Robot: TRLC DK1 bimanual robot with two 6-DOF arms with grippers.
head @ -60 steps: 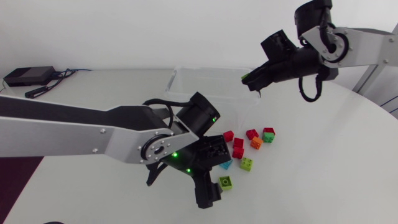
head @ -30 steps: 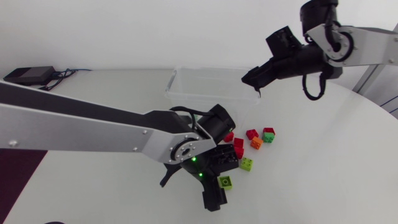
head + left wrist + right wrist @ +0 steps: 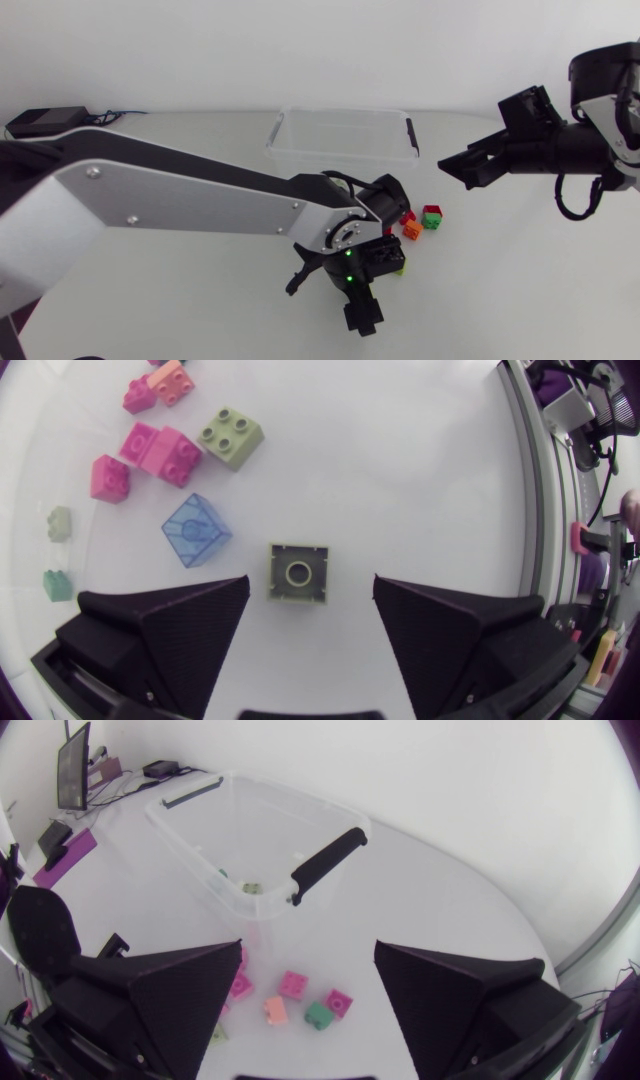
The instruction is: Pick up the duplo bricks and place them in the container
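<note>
An olive-green duplo brick [image 3: 298,573] lies studs-down on the table between the fingers of my left gripper [image 3: 311,586], which is open with a gap on each side of the brick. In the head view the left gripper [image 3: 366,290] hangs over the front of the brick cluster and hides that brick. A clear blue brick [image 3: 197,530], red bricks [image 3: 160,448] and a lime brick [image 3: 232,436] lie just ahead of it. My right gripper [image 3: 455,168] is open and empty, to the right of the clear container [image 3: 340,135]. A few small bricks [image 3: 253,888] lie inside the container [image 3: 215,830].
A red-and-green brick [image 3: 432,215] and an orange brick [image 3: 411,229] sit right of the left arm. The container has a black handle [image 3: 325,863] on its right end. A black box with cables [image 3: 45,122] rests at the far left.
My right gripper has opened and swung away from above the container to the right. My left gripper has shifted right and forward over the olive-green brick, narrowing slightly.
</note>
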